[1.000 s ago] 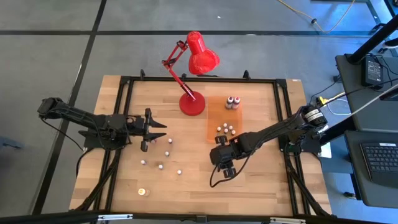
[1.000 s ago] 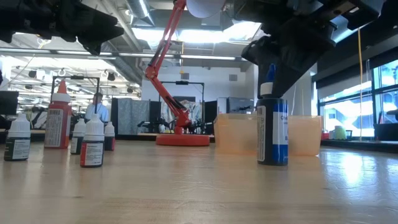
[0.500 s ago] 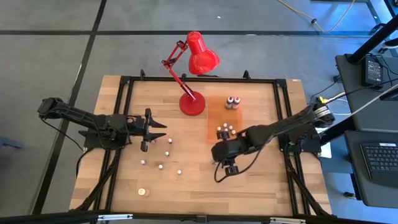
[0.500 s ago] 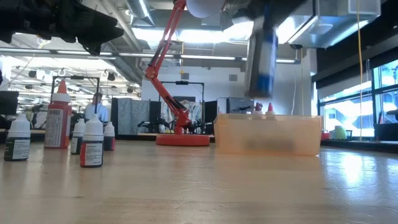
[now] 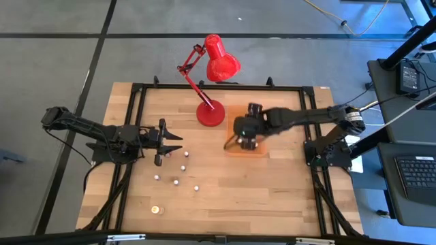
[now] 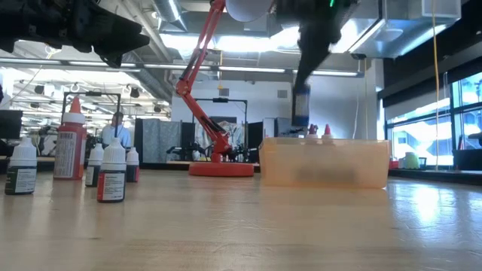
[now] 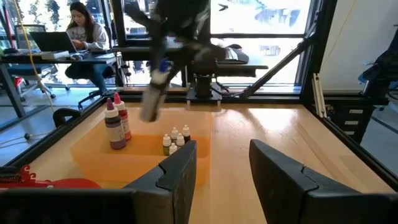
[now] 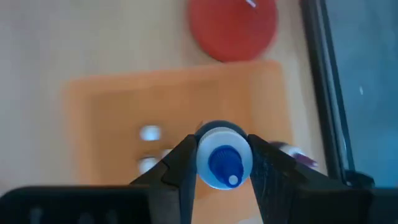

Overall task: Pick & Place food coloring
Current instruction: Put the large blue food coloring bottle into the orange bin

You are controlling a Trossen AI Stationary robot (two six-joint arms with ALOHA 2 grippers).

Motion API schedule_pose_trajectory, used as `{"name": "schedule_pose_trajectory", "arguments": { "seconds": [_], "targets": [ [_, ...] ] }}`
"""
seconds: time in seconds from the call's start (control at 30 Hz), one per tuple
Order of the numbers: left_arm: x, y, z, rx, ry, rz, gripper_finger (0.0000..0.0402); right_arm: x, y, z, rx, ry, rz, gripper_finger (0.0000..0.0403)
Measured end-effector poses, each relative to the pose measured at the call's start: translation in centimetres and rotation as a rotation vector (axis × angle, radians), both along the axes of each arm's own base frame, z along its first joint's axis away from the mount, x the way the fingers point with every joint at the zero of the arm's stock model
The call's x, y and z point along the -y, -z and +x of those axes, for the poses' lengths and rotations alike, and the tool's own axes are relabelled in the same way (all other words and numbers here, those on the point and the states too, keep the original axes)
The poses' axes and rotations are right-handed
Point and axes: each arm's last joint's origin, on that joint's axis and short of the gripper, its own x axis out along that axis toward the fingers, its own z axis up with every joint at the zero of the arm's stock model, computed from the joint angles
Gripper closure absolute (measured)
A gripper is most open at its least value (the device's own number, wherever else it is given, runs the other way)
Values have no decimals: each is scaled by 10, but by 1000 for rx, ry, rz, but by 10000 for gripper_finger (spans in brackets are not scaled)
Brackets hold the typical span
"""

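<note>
High view, stock as it stands: right gripper (image 5: 245,129) over the orange tray (image 5: 261,151), right of the red lamp (image 5: 211,75). Right wrist view shows its fingers (image 8: 180,163) clamped on either side of a blue-capped food coloring bottle (image 8: 223,163), cap pointing at the lens, tray below; held upright, I judge, so it can be set down standing. Low view has the same bottle (image 6: 301,109) hanging clear above the tray wall (image 6: 324,162), not yet lowered.

Already in the tray: two taller bottles (image 7: 115,121) at its far end and a cluster of small ones (image 7: 175,139), possibly five, the count being hard to make out.

Left gripper (image 5: 163,141) waits at the left side of the table, jaws parted around nothing. Loose small bottles (image 5: 175,169) lie scattered on the wood just right of it and nearer, still to be collected. A person (image 7: 84,28) sits at a desk beyond the table.
</note>
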Motion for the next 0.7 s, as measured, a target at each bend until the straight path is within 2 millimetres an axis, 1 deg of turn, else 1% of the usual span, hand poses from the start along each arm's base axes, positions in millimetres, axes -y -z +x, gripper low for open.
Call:
{"name": "schedule_pose_trajectory", "arguments": {
  "seconds": [0.17,0.27,0.33,0.57,0.7],
  "targets": [
    [0,0,0,0,0,0,258,35,28,2,14,18,-37,279],
    [0,0,0,0,0,0,258,51,40,4,63,32,-58,279],
    [0,0,0,0,0,0,258,60,47,2,64,46,-70,279],
    [0,0,0,-1,0,0,258,78,73,-8,46,83,-50,279],
    [0,0,0,-1,0,0,258,84,82,-11,62,100,-55,279]
  ]
}}
